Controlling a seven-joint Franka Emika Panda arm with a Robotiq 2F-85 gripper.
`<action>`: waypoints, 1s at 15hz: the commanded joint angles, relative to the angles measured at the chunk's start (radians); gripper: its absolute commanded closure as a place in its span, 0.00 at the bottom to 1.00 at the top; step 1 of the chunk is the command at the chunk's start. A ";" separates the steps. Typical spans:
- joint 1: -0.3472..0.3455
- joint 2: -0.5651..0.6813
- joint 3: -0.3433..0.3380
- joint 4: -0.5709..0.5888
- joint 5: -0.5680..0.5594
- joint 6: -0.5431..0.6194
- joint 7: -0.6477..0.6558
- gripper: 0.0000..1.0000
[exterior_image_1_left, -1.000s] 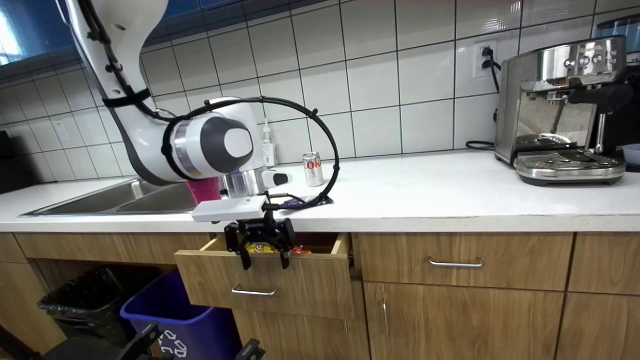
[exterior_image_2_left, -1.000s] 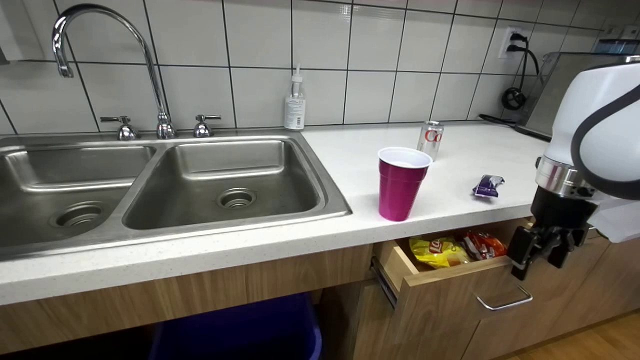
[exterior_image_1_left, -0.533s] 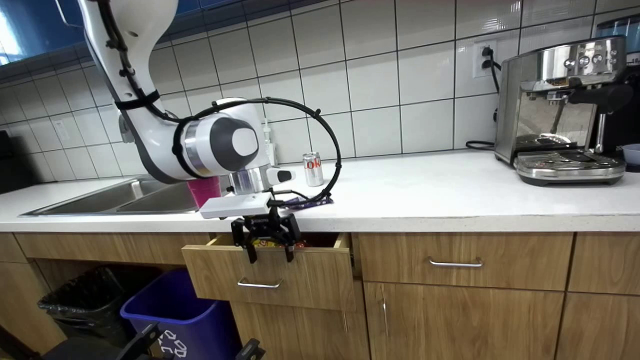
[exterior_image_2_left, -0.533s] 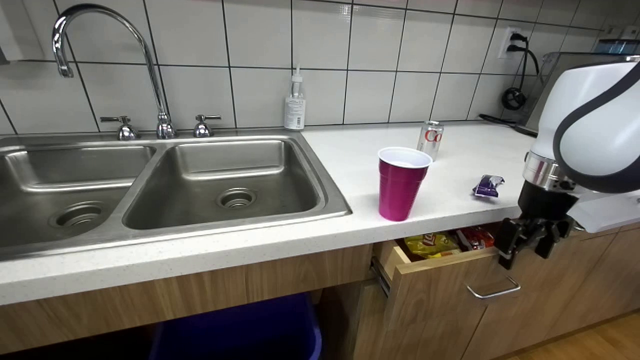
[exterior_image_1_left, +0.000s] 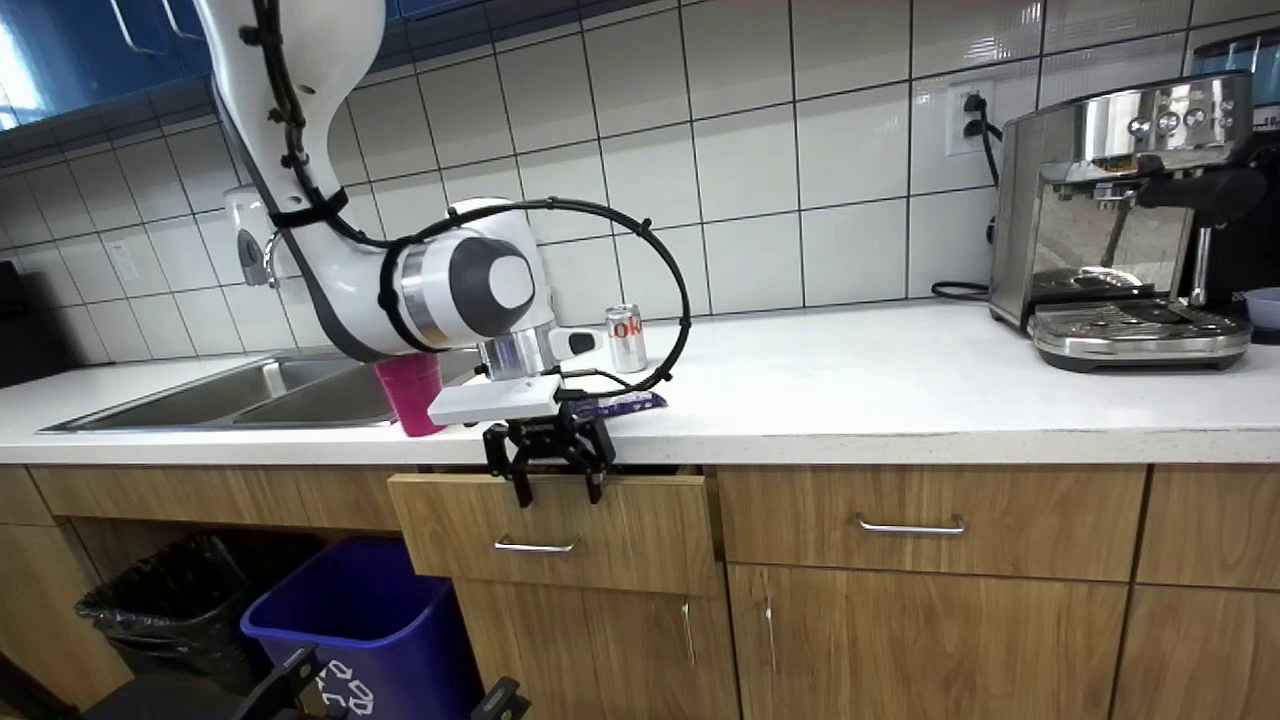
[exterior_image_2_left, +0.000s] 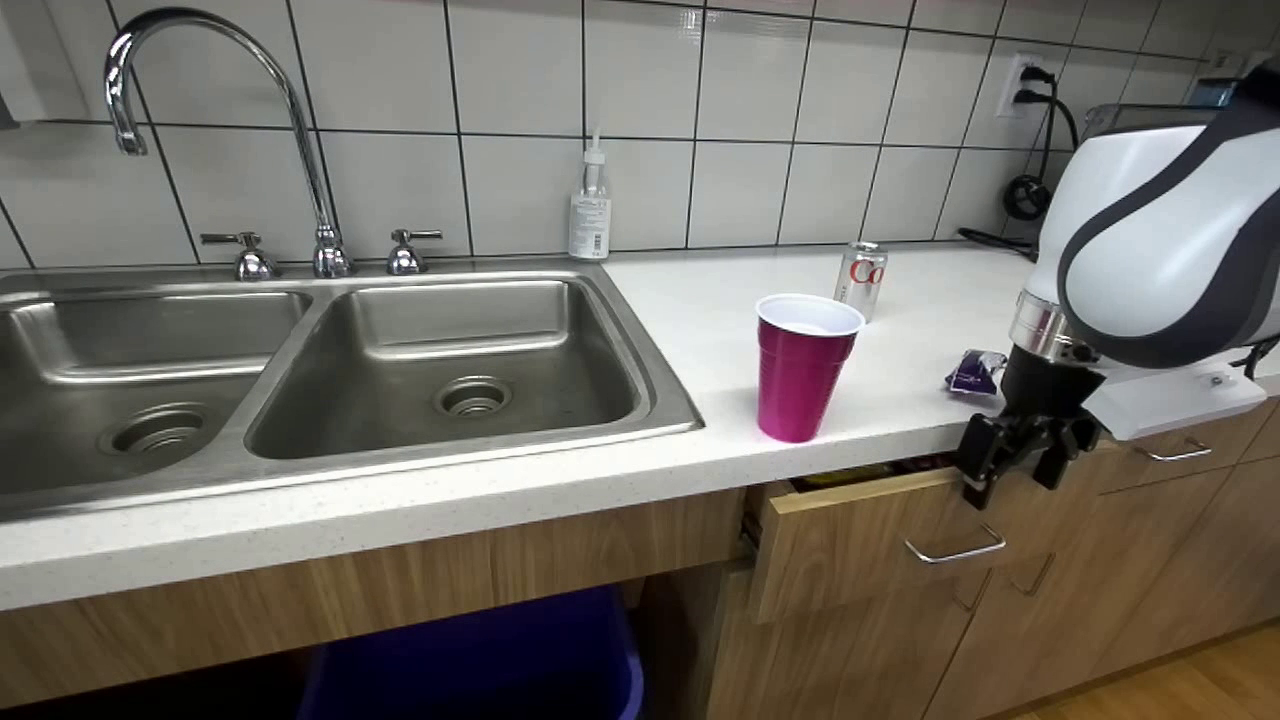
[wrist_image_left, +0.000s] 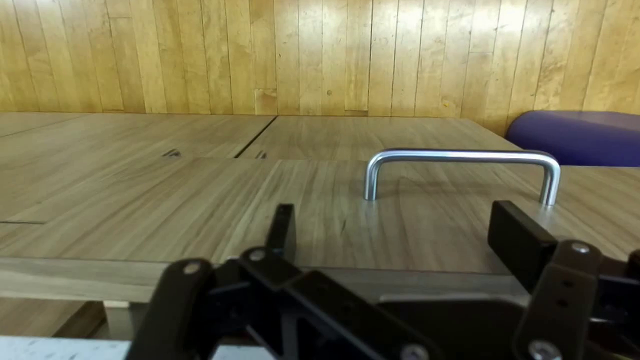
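My gripper (exterior_image_1_left: 560, 497) points down at the front of a partly pulled-out wooden drawer (exterior_image_1_left: 640, 540), above its metal handle (exterior_image_1_left: 536, 546). Its black fingers stand wide apart with nothing between them, overlapping the drawer face in both exterior views; they look close against it, though the contact itself is hard to see. The wrist view has the handle (wrist_image_left: 460, 156) beyond the fingertips and the drawer's top edge (wrist_image_left: 400, 280) under the gripper (wrist_image_left: 392, 215). In an exterior view only a sliver of yellow packaging (exterior_image_2_left: 845, 474) shows inside the drawer (exterior_image_2_left: 850, 550); the other contents are hidden.
On the white counter stand a magenta cup (exterior_image_2_left: 805, 375), a silver can (exterior_image_2_left: 861, 282) and a purple wrapper (exterior_image_2_left: 970, 373), the wrapper close behind the gripper. A sink (exterior_image_2_left: 470, 340) lies beside them. A blue bin (exterior_image_1_left: 360, 600) sits below; a coffee machine (exterior_image_1_left: 1120, 230) stands farther along.
The drawer has slid inward, covering most of the snack bags inside. My gripper has travelled with it toward the counter and slightly up in view, its fingers staying wide apart.
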 joint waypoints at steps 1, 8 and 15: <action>0.003 0.071 -0.006 0.112 0.000 -0.012 0.004 0.00; -0.003 0.096 -0.009 0.141 0.005 -0.011 0.000 0.00; -0.021 0.033 0.014 0.071 0.026 0.007 -0.023 0.00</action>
